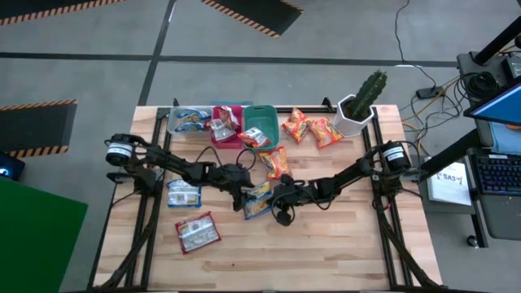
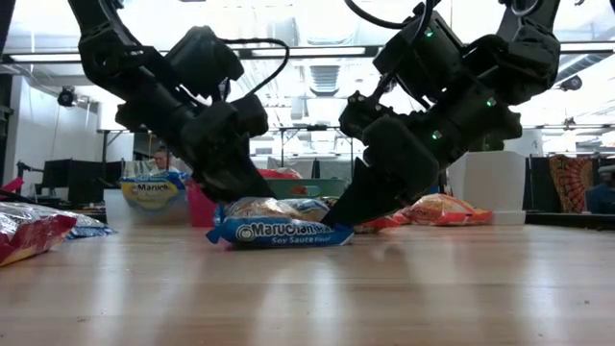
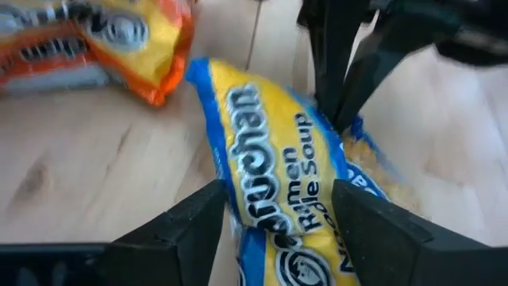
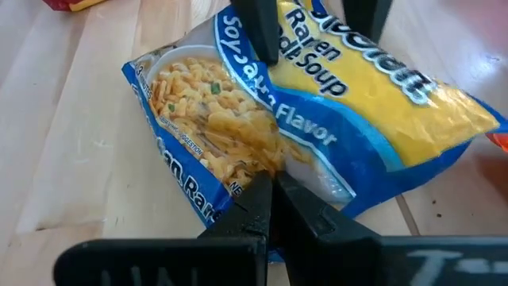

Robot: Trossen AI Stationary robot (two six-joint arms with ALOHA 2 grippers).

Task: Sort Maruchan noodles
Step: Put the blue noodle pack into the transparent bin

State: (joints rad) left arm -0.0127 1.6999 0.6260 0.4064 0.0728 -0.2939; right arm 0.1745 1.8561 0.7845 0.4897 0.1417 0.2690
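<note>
A blue and yellow Maruchan noodles packet (image 1: 257,200) lies on the wooden table (image 1: 326,244) at its middle, between both grippers. My left gripper (image 3: 278,199) comes from the table's left, open. Its fingers stand on either side of the packet's yellow band (image 3: 274,151). My right gripper (image 4: 274,181) comes from the table's right, shut, with its tips at the packet's noodle-picture side. Other packets lie loose: orange ones (image 1: 275,163) (image 1: 295,126) (image 1: 326,132), a blue one (image 1: 183,194) and a red one (image 1: 198,232). My left gripper straddles the packet's yellow band; I cannot tell whether its fingers touch it. My right gripper has its shut fingertips against the packet's face beside the noodle picture (image 4: 258,159), slanting down from the table's right. Whether any film is pinched between them I cannot tell. The packet rests on the table.
Along the far edge stand a clear bin (image 1: 172,124) holding a blue packet, a red bin (image 1: 238,109) and a teal bin (image 1: 264,111) with packets in them. A potted cactus (image 1: 362,102) stands at the far right. Bare wood lies toward the near edge.
</note>
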